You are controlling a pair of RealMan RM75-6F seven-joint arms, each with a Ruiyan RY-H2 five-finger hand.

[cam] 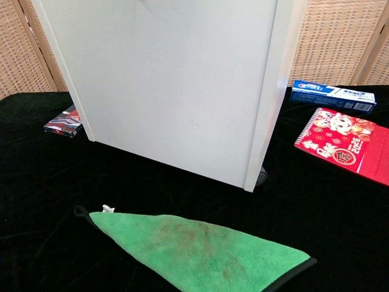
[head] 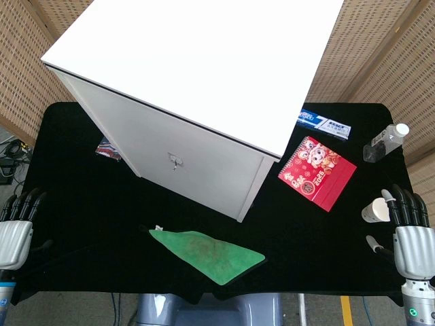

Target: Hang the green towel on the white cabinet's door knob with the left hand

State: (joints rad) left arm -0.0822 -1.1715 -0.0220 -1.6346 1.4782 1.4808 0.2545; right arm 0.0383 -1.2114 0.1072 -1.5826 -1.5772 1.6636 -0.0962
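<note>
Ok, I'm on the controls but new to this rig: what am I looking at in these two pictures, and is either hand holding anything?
Both pictures come from the robot's own cameras. The head view looks down over the whole black table; the chest view sits lower and closer, facing the white cabinet.

The grey and black shapes at the bottom corners of the head view are the robot's two mechanical hands: the left hand and the right hand. Both are raised near the table's edges and hold nothing.

The green towel lies flat in front of the cabinet, its small hanging loop at the left tip. The door knob is on the cabinet's front.

Also there: a red spiral notebook, a toothpaste box, a clear bottle, a small white cup beside the right hand, and a small packet left of the cabinet.
</note>
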